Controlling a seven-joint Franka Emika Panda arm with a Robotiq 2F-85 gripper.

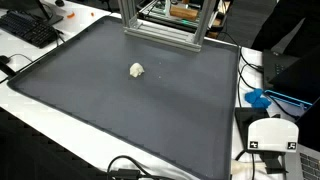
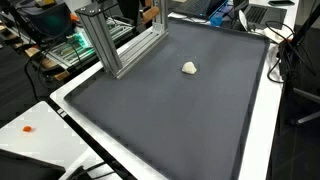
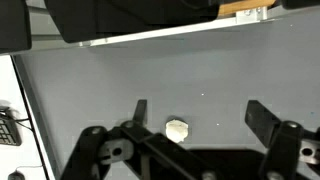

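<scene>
A small whitish crumpled lump [image 1: 137, 70] lies alone on the dark grey mat [image 1: 120, 110]; it shows in both exterior views [image 2: 189, 68]. In the wrist view the lump [image 3: 177, 128] sits on the mat below, between my two fingers but nearer the left one. My gripper [image 3: 200, 115] is open and empty, high above the mat. The arm itself does not show in either exterior view.
An aluminium frame [image 1: 165, 25] stands at the mat's far edge, also seen in the exterior view [image 2: 110, 40]. A keyboard [image 1: 30, 28] lies on the white table. A blue object [image 1: 258, 98] and a white device [image 1: 272, 135] sit beside the mat. Cables [image 1: 130, 170] run along the front edge.
</scene>
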